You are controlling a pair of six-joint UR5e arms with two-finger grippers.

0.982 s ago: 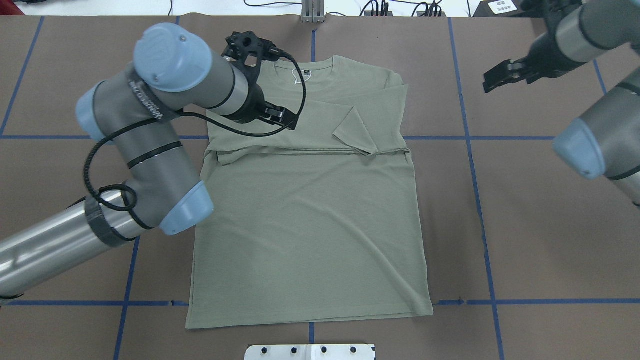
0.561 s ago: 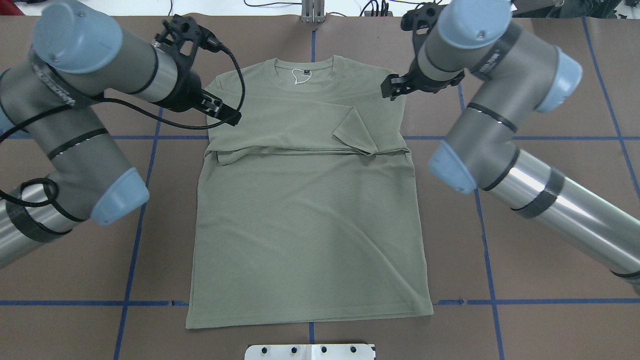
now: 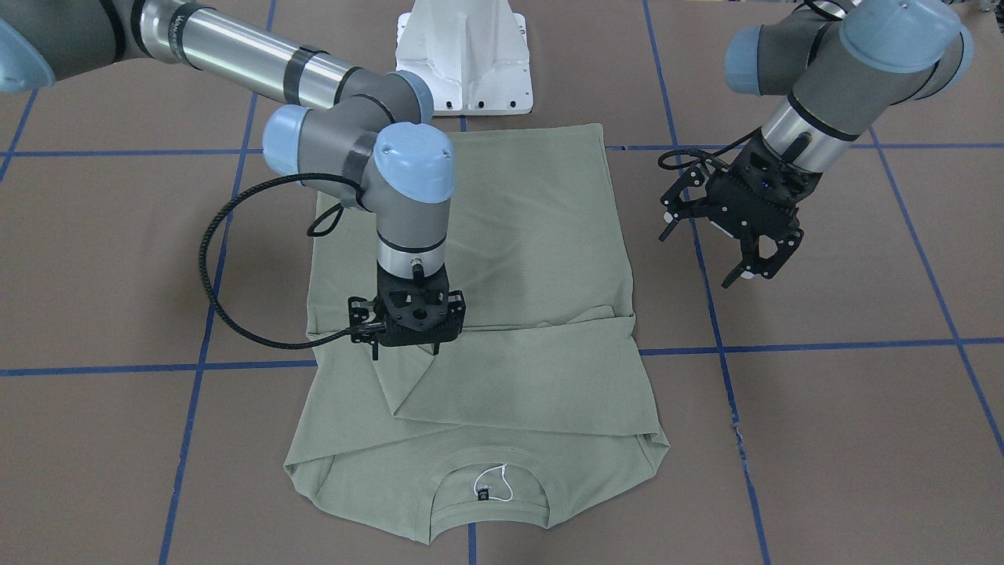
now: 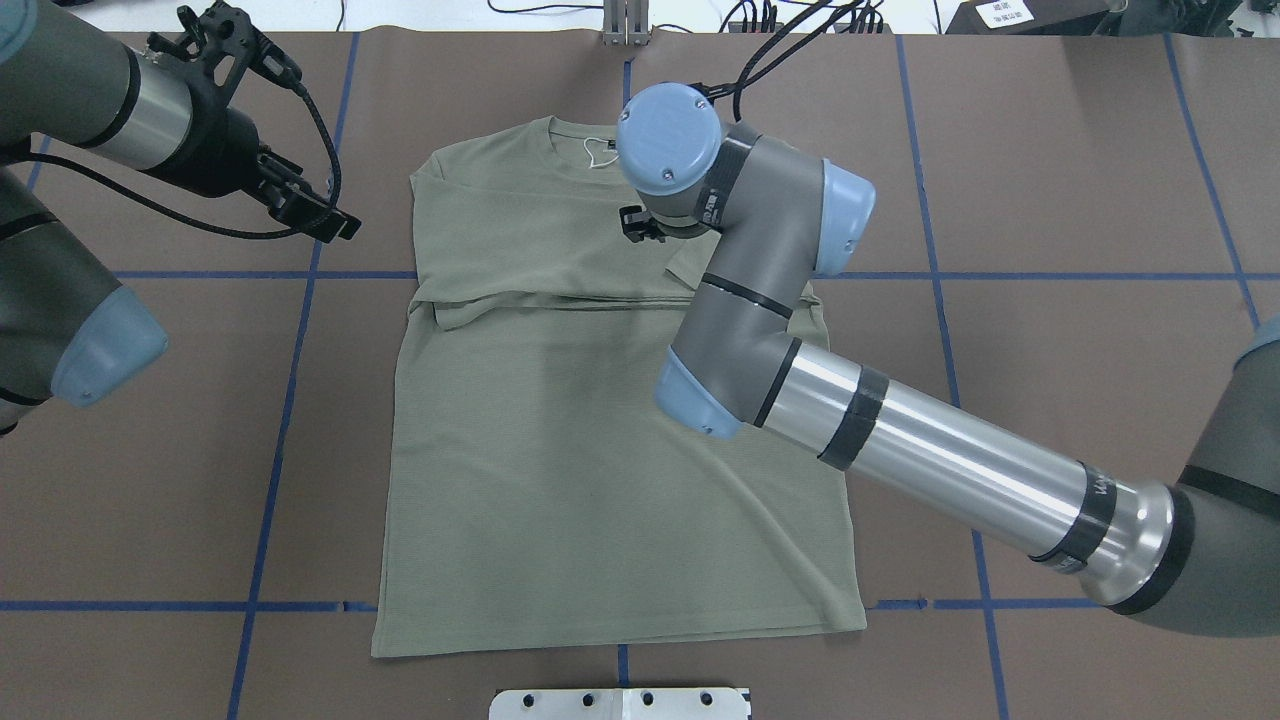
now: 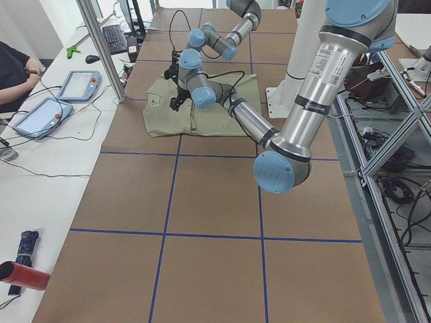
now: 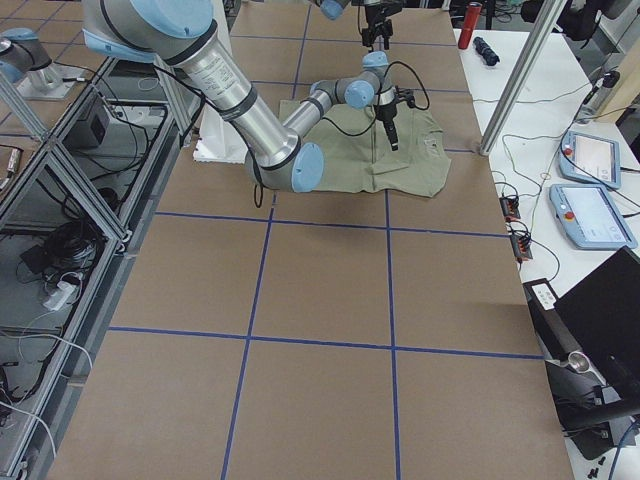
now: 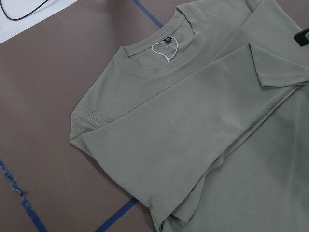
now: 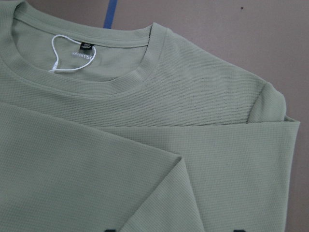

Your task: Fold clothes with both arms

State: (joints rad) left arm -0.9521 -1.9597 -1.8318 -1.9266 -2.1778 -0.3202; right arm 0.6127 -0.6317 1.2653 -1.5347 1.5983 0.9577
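Sage-green knit shirt lies flat on the worktop, sleeves crossed over its chest. Right gripper, jaws spread, hangs just above them; left gripper, likewise spread, stands well aside.

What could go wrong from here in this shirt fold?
1. The right gripper stands open over the folded-in sleeves of the shirt. Closing there may pinch several layers at once, or drag the sleeve fold open.
2. The left gripper hangs open over the bare table, off the cloth. A one-sided lift would likely skew the shirt.
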